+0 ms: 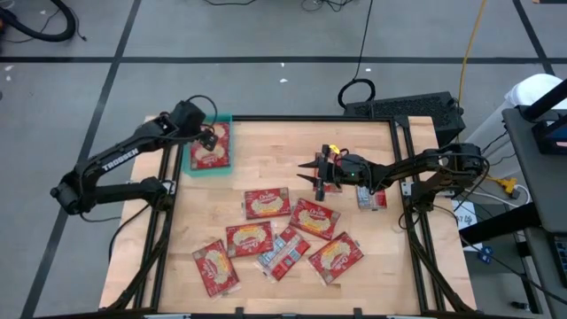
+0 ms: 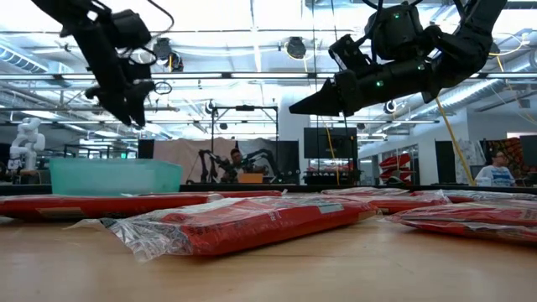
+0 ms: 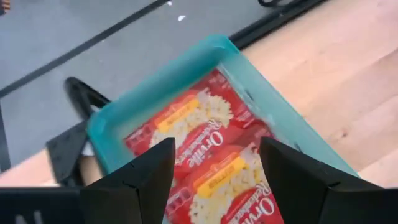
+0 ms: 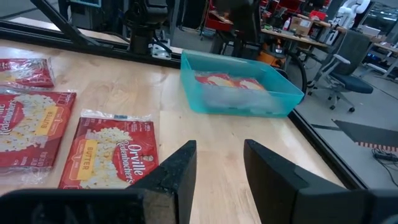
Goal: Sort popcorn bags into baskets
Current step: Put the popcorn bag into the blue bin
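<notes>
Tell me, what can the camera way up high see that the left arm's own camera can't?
Only the high view shows the right gripper open above the table, empty, and the loose popcorn bags spread over the wood. Only the left wrist view shows the printed lettering on the bags in the tray. Both show the teal tray with bags inside and the open left gripper above it.

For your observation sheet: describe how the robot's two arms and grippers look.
Both arms are dark, jointed tubes. The left arm carries white TROSSEN lettering. Each of the left gripper and right gripper has two black wedge-shaped fingers. Green lights glow on the right arm.
</notes>
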{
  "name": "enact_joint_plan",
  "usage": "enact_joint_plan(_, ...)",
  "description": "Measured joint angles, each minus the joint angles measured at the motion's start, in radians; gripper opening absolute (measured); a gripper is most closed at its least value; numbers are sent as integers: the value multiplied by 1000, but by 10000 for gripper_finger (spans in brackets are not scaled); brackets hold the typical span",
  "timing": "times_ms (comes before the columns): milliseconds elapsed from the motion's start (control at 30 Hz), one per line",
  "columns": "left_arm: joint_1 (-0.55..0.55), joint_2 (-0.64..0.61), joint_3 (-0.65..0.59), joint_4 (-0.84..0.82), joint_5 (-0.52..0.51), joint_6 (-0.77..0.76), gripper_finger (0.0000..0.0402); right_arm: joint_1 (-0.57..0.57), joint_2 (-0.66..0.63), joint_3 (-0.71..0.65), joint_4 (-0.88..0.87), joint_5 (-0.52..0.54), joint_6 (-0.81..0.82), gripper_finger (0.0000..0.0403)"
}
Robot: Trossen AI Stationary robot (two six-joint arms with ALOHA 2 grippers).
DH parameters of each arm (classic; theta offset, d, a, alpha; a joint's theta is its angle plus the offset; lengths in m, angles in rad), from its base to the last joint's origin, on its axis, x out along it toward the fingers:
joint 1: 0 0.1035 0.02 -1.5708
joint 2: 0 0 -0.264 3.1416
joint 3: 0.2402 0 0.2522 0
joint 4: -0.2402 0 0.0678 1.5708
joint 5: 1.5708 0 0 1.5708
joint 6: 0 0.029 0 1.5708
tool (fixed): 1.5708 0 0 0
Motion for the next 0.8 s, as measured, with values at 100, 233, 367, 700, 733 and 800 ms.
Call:
enact_joint_plan(100,-11,72,-27,35,-8,-10,226,0,0,0,0,0,16,125)
enact_joint_plan(233,-20,200,-57,80,-31,-43,189,0,0,0,0,0,53,125)
enact_joint_plan(367,-20,311,-57,108,-44,-64,146,1,0,0,0,0,71,125)
enact_joint_plan(700,-32,470,-57,123,34,-65,98,8,0,0,0,1,71,125)
enact_joint_plan(733,-36,474,-56,119,36,-65,97,8,0,0,0,1,71,125)
enact_joint_plan(800,-46,474,-55,112,41,-65,97,8,0,0,0,2,70,125)
